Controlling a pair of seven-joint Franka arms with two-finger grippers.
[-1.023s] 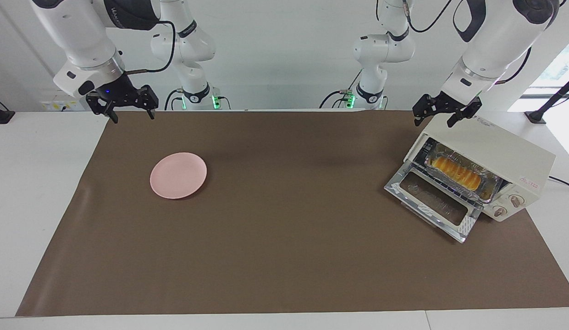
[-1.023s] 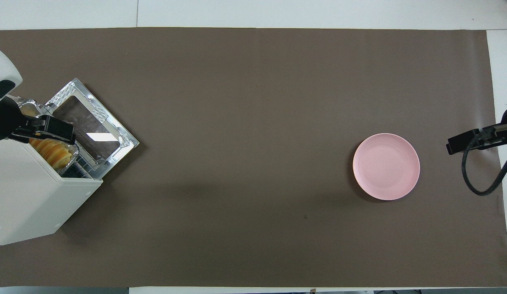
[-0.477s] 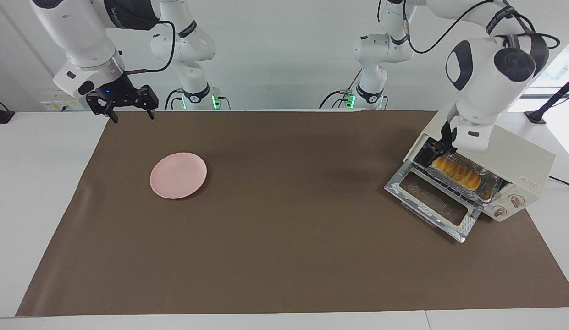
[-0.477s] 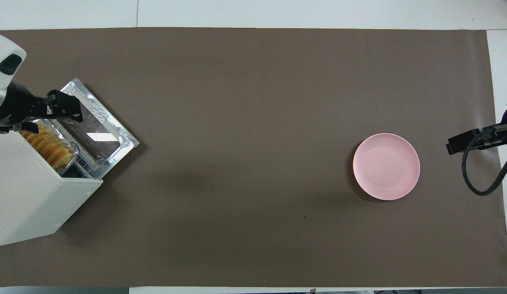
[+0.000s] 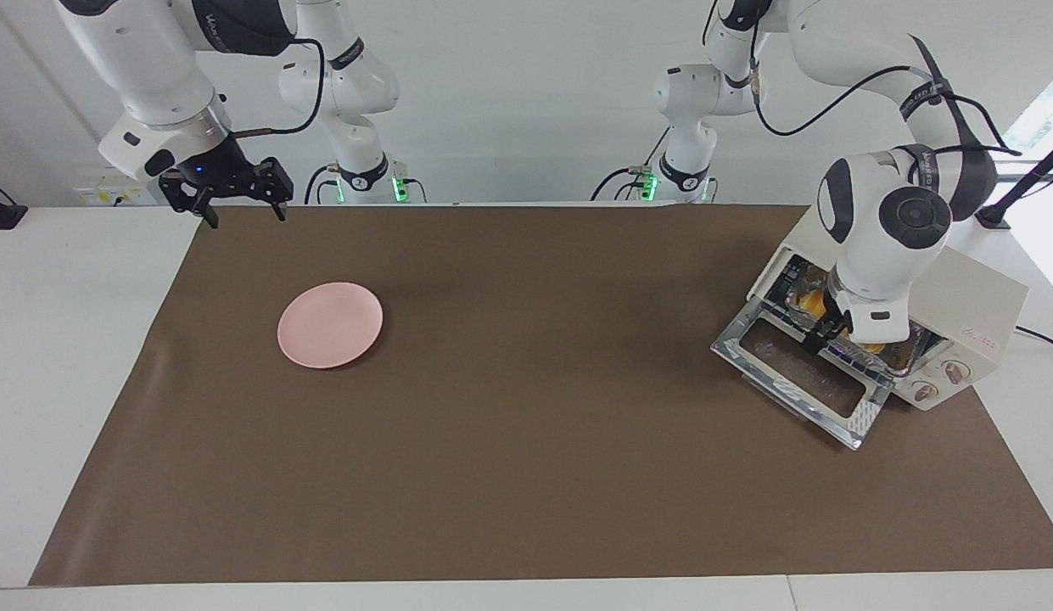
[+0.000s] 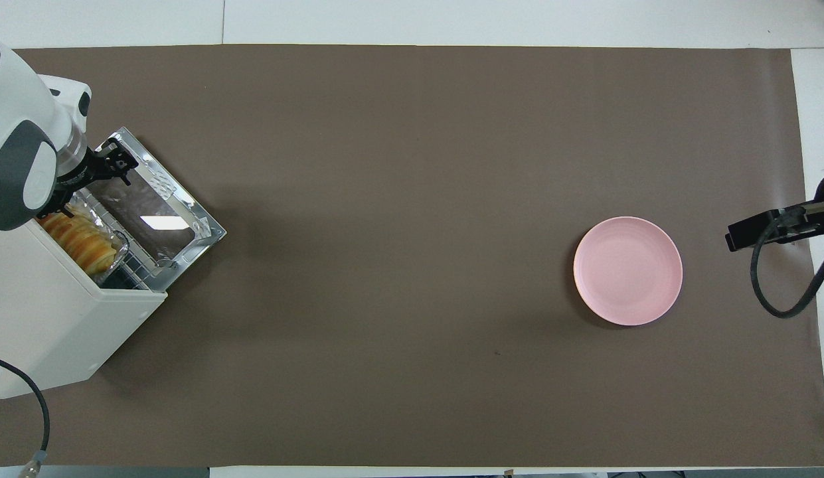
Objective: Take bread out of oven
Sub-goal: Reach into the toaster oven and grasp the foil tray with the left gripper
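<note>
The bread [image 5: 802, 299] is largely hidden by the left arm; the left gripper [image 5: 823, 336] is mostly covered by its wrist. The oven [image 6: 46, 312] is cut off at the overhead view's edge.

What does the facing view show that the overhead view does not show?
Only the facing view shows the oven's two knobs and the whole right hand with the arm's base. Only the overhead view shows the bread along most of its length. Both show the pink plate, the lowered oven door and the left hand over it.
</note>
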